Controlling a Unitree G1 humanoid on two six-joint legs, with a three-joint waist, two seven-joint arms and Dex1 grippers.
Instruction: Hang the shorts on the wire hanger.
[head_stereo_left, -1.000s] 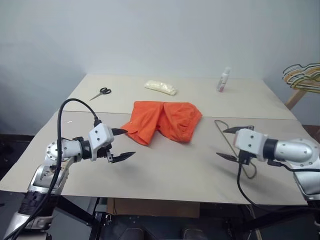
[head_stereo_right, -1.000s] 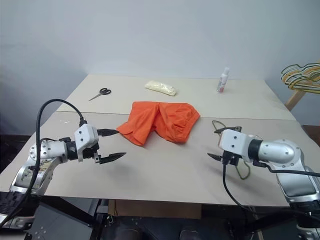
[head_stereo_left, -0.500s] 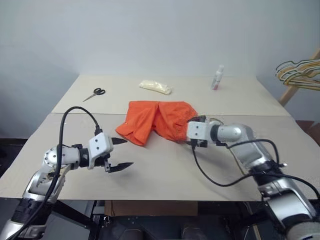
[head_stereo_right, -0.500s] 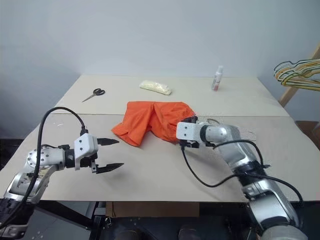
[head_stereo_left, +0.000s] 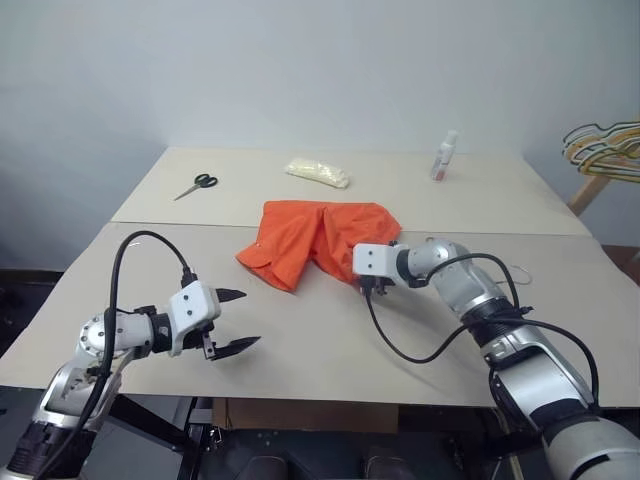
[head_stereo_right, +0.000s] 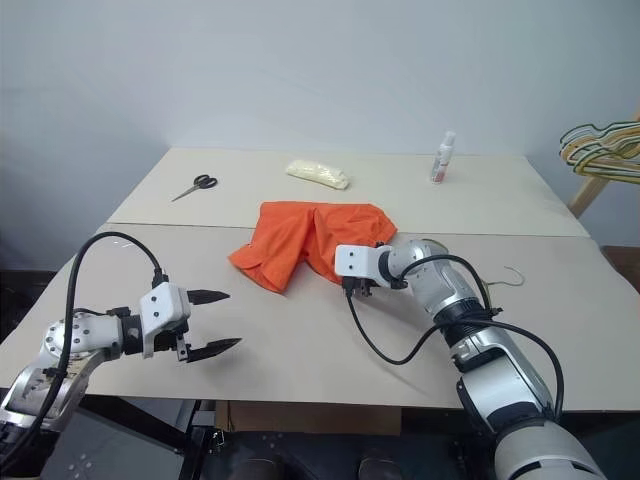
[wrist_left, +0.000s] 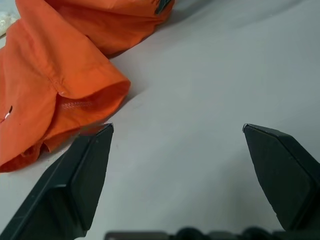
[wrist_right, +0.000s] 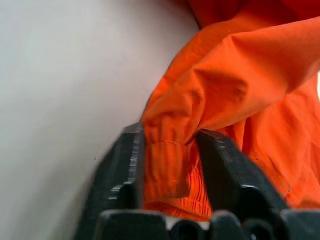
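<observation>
**Waistband pinched, hanger left waiting**

The bright orange fabric shorts (head_stereo_left: 320, 240) are seen crumpled at the middle of the beige table (head_stereo_left: 300, 350), and a gathered fold at their near edge is clamped between the two black fingers of the right gripper (wrist_right: 170, 165). The left gripper (wrist_left: 175, 150) is held just above the table near one leg hem, its fingers spread wide with nothing between them.

The thin grey wire hanger (head_stereo_right: 505, 277) is glimpsed on the table to the right of the right arm, mostly hidden behind it; its small hook is what can be made out.

Risks are judged as follows: only a thin pinch of cloth is held, so it could be lost on lifting; the shorts could be dragged in a bunched heap; the hanger could be knocked by the right elbow.

Counted: one pair of shorts, one wire hanger, one pair of scissors (head_stereo_left: 196, 185), one small bottle (head_stereo_left: 444, 156), one pale packet (head_stereo_left: 318, 173), one bunch of hangers (head_stereo_left: 603, 145) off to the far right.
</observation>
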